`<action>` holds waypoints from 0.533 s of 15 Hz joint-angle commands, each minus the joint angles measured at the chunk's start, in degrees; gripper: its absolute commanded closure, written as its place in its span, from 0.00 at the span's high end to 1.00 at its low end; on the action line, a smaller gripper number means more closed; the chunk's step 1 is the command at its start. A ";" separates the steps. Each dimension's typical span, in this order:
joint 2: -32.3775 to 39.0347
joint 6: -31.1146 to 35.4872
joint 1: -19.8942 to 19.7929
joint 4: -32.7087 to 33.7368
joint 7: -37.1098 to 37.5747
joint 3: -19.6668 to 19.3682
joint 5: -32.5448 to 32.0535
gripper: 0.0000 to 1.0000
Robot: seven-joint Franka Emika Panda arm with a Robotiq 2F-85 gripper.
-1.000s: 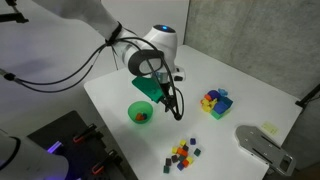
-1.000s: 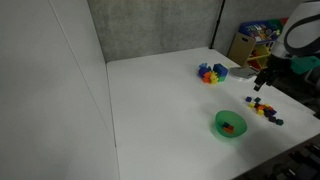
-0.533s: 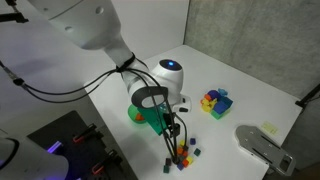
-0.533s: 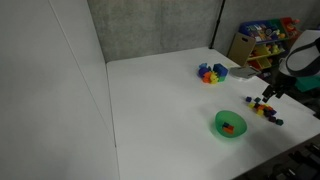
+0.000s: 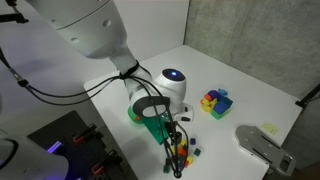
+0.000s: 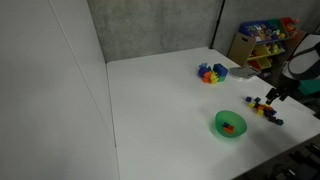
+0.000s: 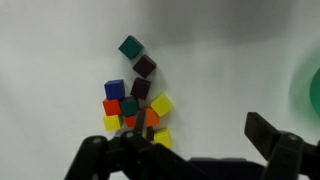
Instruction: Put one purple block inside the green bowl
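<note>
Small round green plastic bowl near the edge of the white bench, with the gripper open over loose cubes.
We see a red, an orange and a dark blue piece inside the bowl. Near it, toward the bench corner, lies a cluster of small coloured cubes. We count two purple cubes there, crowded by blue, teal, red and yellow neighbours. The black gripper hangs above the cluster, jaws spread wide, holding nothing. One multicoloured block stack stands well apart, toward the far edge.
</note>
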 commanded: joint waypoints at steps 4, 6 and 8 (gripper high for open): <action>4.04 2.19 -0.78 1.32 2.70 -1.72 -0.02 1.00; 6.53 4.35 -1.88 1.81 2.91 -1.94 0.72 1.00; 9.47 6.44 -3.23 2.45 2.99 -1.85 1.02 1.00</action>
